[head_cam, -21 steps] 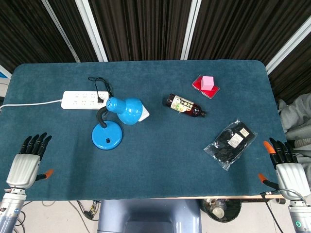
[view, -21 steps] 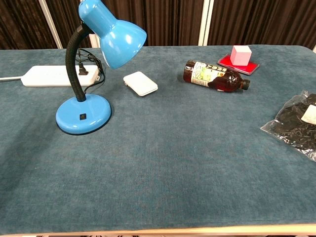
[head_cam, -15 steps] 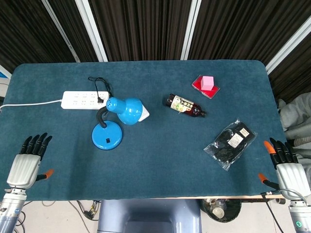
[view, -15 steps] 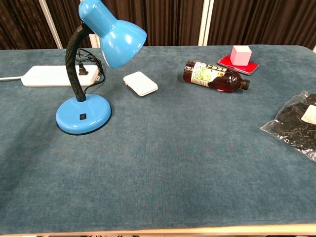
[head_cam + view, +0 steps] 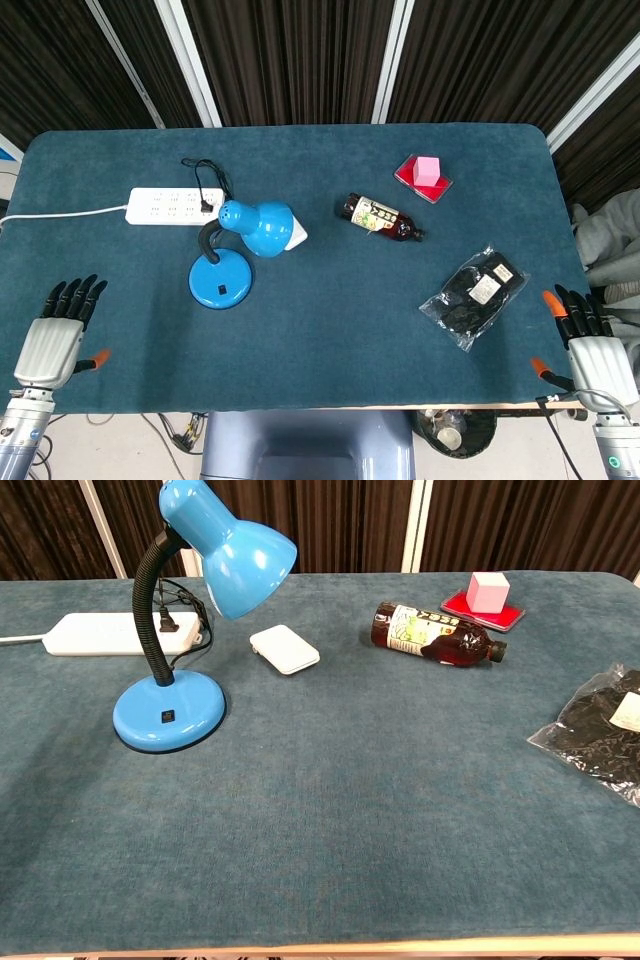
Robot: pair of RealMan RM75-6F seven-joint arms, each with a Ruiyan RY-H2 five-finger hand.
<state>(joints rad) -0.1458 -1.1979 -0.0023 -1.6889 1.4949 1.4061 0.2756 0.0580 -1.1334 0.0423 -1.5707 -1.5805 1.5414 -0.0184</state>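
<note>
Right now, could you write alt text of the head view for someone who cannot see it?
Two robot hands, the left hand and the right hand, rest open and empty at the near corners of a blue table. Between them lie a blue desk lamp plugged into a white power strip, a dark bottle on its side, a pink cube and a clear bag of black items.

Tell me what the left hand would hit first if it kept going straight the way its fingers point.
Probably the power strip. The left hand lies open at the table's near left corner, fingers pointing up the table and slightly right over bare cloth. Height is unclear, so it might pass above.
</note>
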